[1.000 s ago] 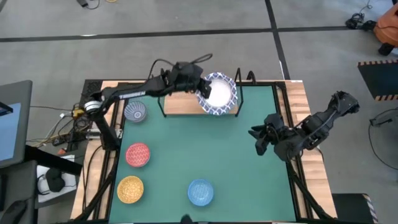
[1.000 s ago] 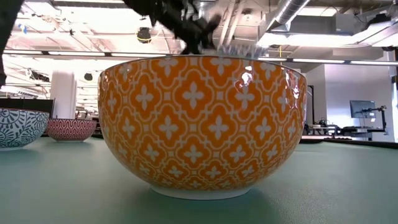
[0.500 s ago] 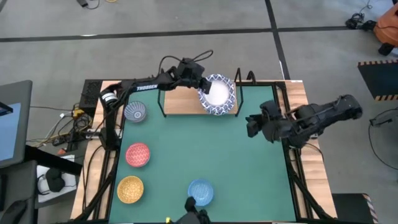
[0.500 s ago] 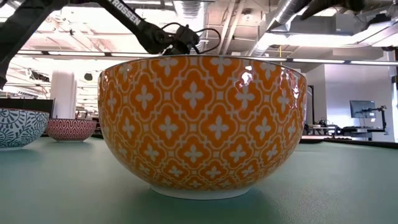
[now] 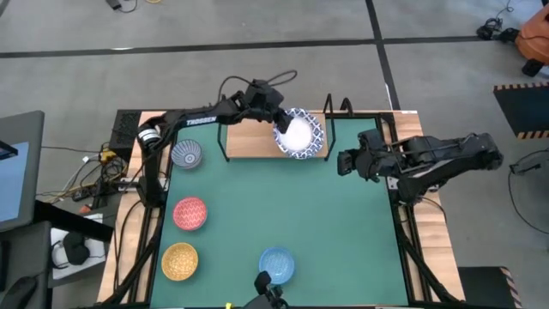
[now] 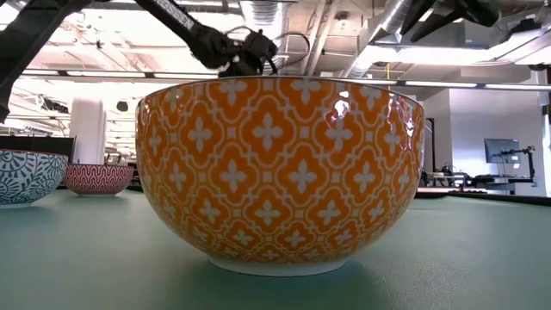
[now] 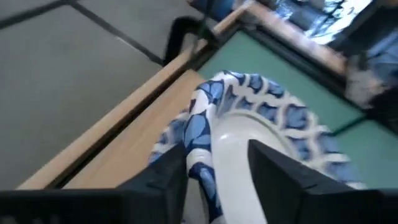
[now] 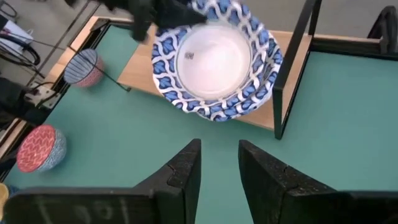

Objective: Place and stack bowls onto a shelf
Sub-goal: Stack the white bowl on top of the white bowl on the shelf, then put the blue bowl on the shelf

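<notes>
White bowls with blue lattice rims (image 5: 300, 134) sit nested on the right end of the shelf (image 5: 249, 146), a light-wood board in a black frame. My left gripper (image 5: 279, 120) is at the top bowl's far-left rim, open, with one finger outside the rim and one inside (image 7: 217, 152). My right gripper (image 5: 347, 161) hovers open and empty over the green mat, right of the shelf, facing the bowls (image 8: 214, 59). The grey-blue (image 5: 186, 154), red (image 5: 190, 213), yellow (image 5: 180, 260) and blue (image 5: 276, 264) small bowls rest on the mat. My left gripper stands astride the top bowl's rim (image 7: 200, 146), coming slantwise from the far left. The inner finger (image 7: 273, 177) is clear of the wall. Whether the outer finger (image 7: 168, 180) still touches the rim I cannot tell. The bowl rests on the stack.
Black frame posts (image 5: 328, 110) rise just right of the bowls, between them and my right gripper. The shelf's left half is bare wood. The mat's middle and right are free. In the low view the yellow bowl (image 6: 280, 172) fills the front.
My right gripper has swung from the mat's right edge toward the far edge and the shelf, turning to face the bowls. My left gripper has stayed at the bowl's rim, and the white bowl has settled a little lower onto the shelf.
</notes>
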Robot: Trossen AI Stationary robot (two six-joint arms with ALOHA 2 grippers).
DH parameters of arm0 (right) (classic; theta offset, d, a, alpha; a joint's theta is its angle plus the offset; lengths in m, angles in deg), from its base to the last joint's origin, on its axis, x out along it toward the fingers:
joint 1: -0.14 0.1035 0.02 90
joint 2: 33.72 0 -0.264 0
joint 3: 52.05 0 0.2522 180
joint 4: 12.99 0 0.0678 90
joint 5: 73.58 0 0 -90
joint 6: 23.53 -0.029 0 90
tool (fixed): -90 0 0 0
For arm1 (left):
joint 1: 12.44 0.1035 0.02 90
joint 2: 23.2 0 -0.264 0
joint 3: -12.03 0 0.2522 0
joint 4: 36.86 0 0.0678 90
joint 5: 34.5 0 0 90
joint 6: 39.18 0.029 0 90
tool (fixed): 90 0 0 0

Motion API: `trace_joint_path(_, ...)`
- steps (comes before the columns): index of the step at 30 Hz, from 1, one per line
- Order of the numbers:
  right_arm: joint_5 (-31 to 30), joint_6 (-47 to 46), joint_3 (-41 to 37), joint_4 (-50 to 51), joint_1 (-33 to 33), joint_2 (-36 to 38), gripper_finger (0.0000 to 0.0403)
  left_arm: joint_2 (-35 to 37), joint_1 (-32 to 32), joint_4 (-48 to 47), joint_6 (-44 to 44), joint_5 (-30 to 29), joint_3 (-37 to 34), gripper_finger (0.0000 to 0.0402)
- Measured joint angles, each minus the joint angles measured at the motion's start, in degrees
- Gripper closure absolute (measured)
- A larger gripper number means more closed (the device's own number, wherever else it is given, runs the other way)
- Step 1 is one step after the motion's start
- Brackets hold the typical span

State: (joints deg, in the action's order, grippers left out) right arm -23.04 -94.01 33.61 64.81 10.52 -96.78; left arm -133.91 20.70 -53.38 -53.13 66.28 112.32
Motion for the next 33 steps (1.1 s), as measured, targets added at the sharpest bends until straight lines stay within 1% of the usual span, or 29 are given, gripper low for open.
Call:
trace_joint_path(2,0.7,0.0,0.0,0.0,-0.5,0.0,0.0271,1.7,0.0,-0.1,2.5,-1.3,1.7,0.0226)
trace_joint_path(4,0.8,0.0,0.0,0.0,-0.8,0.0,0.0271,2.6,0.1,-1.0,6.5,-5.0,2.6,0.0218)
trace_joint_path(6,0.8,0.1,0.0,0.0,-0.8,0.0,0.0271,2.3,0.2,-2.7,9.7,-8.0,2.9,0.0217)
trace_joint_path(9,0.8,0.0,0.0,0.0,-0.8,0.0,0.0271,0.4,0.1,-4.6,13.7,-10.5,2.7,0.0223)
trace_joint_path(14,0.8,-0.7,0.0,0.0,-0.8,0.0,0.0271,-3.4,-0.9,-5.8,14.3,-9.4,2.7,0.0237)
trace_joint_path(19,0.8,-0.9,0.0,0.0,-0.8,0.0,0.0271,-4.8,-1.1,-5.1,17.2,-11.5,2.8,0.0241)
trace_joint_path(21,0.8,-1.0,0.0,-0.2,-0.8,0.0,0.0271,-4.9,-0.7,-5.6,17.8,-11.5,2.7,0.0241)
trace_joint_path(24,0.8,-1.1,0.0,-0.2,-1.1,-0.1,0.0271,-3.2,-0.1,-9.4,17.5,-11.0,5.0,0.0242)
trace_joint_path(28,0.8,-0.2,-1.1,-0.2,-2.5,-1.9,0.0271,0.6,0.2,-13.8,19.2,-11.1,8.2,0.0242)
trace_joint_path(30,2.7,-0.3,-2.5,-0.7,-3.3,-3.0,0.0271,2.1,0.0,-16.0,18.9,-10.8,8.1,0.0242)
trace_joint_path(33,7.8,-0.4,-4.3,-2.9,-4.1,-5.1,0.0271,5.2,-0.6,-22.2,17.7,-9.4,7.9,0.0242)
